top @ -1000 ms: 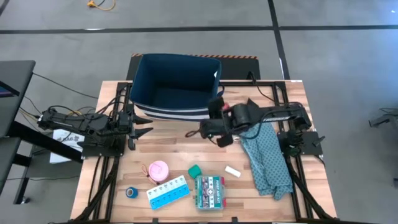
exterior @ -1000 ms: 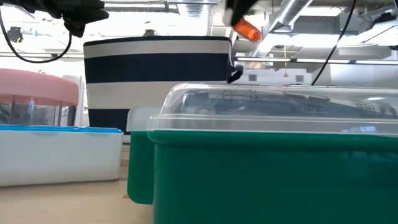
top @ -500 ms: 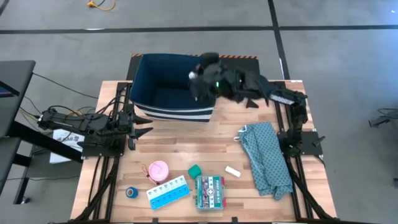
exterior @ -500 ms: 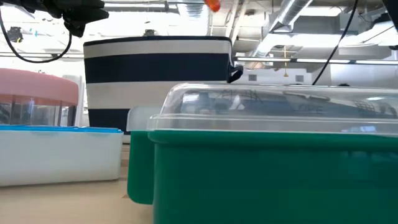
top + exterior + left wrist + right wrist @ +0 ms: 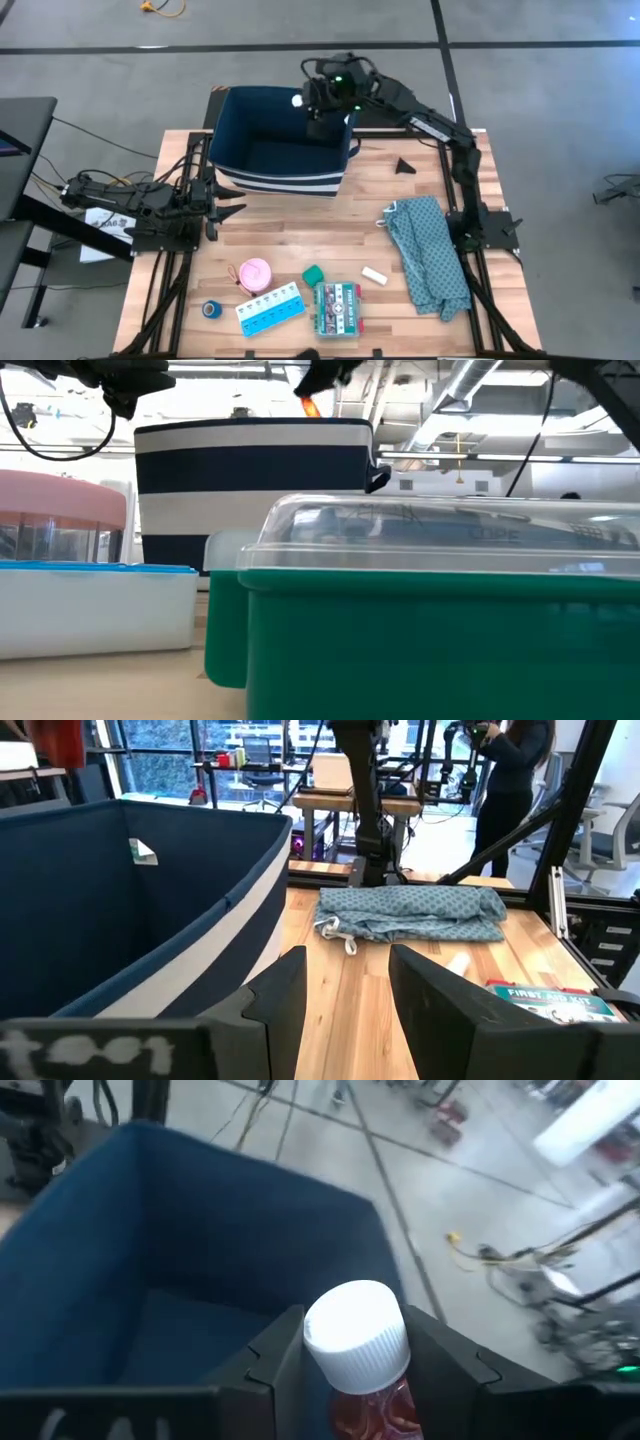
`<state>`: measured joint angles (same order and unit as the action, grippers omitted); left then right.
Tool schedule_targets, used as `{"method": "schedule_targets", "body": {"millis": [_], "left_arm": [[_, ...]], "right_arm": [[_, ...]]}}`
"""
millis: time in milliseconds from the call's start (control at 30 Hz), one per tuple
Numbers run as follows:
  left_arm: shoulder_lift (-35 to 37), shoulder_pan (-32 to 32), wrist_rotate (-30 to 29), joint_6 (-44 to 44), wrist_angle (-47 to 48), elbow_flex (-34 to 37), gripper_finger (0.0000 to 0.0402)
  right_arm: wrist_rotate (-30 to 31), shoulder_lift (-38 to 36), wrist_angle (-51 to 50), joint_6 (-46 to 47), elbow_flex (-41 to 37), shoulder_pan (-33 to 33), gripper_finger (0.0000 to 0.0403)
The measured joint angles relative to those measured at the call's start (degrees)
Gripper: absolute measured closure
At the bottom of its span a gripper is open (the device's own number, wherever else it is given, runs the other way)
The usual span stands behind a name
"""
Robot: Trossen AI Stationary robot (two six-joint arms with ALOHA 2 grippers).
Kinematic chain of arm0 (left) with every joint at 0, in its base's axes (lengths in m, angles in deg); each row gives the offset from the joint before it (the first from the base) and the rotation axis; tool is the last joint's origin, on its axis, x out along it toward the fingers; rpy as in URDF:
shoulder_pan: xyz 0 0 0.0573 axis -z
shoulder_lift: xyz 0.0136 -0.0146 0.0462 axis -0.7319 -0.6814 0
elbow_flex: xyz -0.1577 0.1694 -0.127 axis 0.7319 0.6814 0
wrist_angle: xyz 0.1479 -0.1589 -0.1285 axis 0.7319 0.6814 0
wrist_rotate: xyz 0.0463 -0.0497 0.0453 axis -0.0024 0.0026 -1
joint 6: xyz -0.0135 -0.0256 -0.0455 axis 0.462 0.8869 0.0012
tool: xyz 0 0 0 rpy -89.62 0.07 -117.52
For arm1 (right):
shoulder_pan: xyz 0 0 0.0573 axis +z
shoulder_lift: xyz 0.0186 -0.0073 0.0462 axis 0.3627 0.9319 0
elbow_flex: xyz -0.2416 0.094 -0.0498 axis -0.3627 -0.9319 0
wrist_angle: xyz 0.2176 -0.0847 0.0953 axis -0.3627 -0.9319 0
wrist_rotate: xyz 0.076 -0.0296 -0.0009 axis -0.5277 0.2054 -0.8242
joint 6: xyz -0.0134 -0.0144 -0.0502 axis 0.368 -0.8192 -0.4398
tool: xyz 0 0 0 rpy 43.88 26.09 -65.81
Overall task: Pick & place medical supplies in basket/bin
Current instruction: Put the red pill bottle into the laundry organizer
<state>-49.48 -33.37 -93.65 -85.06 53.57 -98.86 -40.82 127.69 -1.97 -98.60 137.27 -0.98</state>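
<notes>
The navy bin (image 5: 280, 140) with white stripes stands at the table's far middle; the low view shows its striped wall (image 5: 250, 470). My right gripper (image 5: 318, 108) hangs over the bin's far right part, shut on a reddish bottle (image 5: 362, 1365) with a white ribbed cap. On the near part of the table lie the pink roll (image 5: 254, 272), blue tape roll (image 5: 211, 309), pill organizer (image 5: 270, 308), green-red box (image 5: 337, 306), a teal bit (image 5: 313, 272) and a white bit (image 5: 373, 275). My left gripper (image 5: 225, 212) waits open at the table's left. My right gripper pinches the bottle between its two fingers (image 5: 275, 1360) on the reddish body just below the cap (image 5: 372, 1392). The white cap (image 5: 356, 1335) sticks out past the fingertips. The bottle is lifted clear, its orange body (image 5: 309, 407) just above the bin's rim.
A green patterned cloth (image 5: 428, 255) lies along the table's right side. A small dark wedge (image 5: 404, 166) sits right of the bin. In the low view the green box with a clear lid (image 5: 440, 620) fills the foreground. Bare wood shows between the bin and the small items.
My right gripper has risen from the table's middle and swung toward the far edge, carrying the bottle over the bin's far right part, turning as it went. In the low view the bottle went up to the frame's top, then came down to just above the rim.
</notes>
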Motion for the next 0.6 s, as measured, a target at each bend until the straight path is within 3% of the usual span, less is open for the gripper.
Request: {"method": "schedule_targets", "body": {"millis": [333,600], "left_arm": [[0.0,0.0,0.0,0.0,0.1,0.0,0.0266],[0.0,0.0,0.0,1.5,0.3,0.0,0.0266]], "right_arm": [[-1.3,11.8,-3.3,1.4,0.0,-1.2,0.0271],[-1.5,16.9,-12.0,2.4,0.0,-2.0,0.0270]]}}
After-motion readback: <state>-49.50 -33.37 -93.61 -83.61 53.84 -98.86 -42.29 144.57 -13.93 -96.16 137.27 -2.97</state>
